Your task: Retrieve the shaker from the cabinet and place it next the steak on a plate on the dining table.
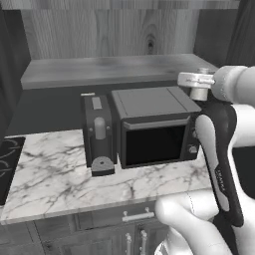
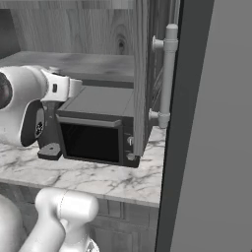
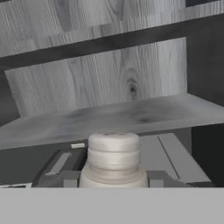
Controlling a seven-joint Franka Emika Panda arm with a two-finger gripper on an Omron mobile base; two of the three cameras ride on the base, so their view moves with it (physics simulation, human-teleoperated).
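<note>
Gripper (image 1: 201, 82) clasping shaker (image 3: 113, 161), before cabinet (image 3: 109, 116) shelf, above microwave (image 1: 152, 127)

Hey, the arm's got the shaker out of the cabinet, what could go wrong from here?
1. The shaker shows only its capped top in the hand view, so a shallow hold might slip.
2. The microwave and coffee machine sit just below; lowering early may knock them.
3. The open cabinet door stands close on the right, risking a bump.
</note>
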